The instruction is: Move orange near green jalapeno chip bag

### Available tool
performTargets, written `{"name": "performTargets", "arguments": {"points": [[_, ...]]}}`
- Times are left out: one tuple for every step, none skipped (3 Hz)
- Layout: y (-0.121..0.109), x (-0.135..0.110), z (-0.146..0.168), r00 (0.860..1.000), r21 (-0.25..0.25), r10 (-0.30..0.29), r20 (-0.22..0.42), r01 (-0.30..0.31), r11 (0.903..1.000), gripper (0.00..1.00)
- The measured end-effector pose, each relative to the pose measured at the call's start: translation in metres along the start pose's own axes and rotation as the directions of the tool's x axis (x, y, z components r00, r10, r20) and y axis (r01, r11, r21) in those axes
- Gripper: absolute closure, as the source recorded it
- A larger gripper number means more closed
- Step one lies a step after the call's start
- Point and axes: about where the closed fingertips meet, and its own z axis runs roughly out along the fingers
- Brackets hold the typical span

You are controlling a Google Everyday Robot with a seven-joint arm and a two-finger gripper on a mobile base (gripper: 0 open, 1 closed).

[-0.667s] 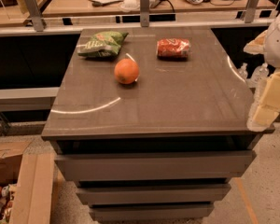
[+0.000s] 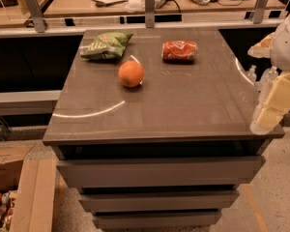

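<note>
The tool (image 2: pixel 267 119) hangs at the right edge of the desk (image 2: pixel 183 103), over its front right corner, holding nothing. It is open. Well apart from it, the orange (image 2: pixel 131 74) sits on the left half of the desk top. The green chip bag (image 2: pixel 105 44) lies near the orange, behind it and to the left, not touching. A red can lies behind the orange to the right.

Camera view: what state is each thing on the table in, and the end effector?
orange, loose on the table, apart from the bag and the can
green jalapeno chip bag, lying flat, back left
red can, lying on its side, back centre
end effector, beside the table's right edge, far from the orange
</note>
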Motion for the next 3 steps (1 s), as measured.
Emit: {"name": "performTargets", "arguments": {"points": [[-0.004, -0.011, 0.023, 0.989, -0.064, 0.027, 0.149, -0.017, 0.9978, 0.00], [-0.004, -0.026, 0.051, 0.950, -0.127, 0.052, 0.308, -0.013, 0.9918, 0.00], [-0.004, -0.054, 0.070, 0.890, -0.132, 0.062, 0.452, -0.003, 0.9913, 0.00]]}}
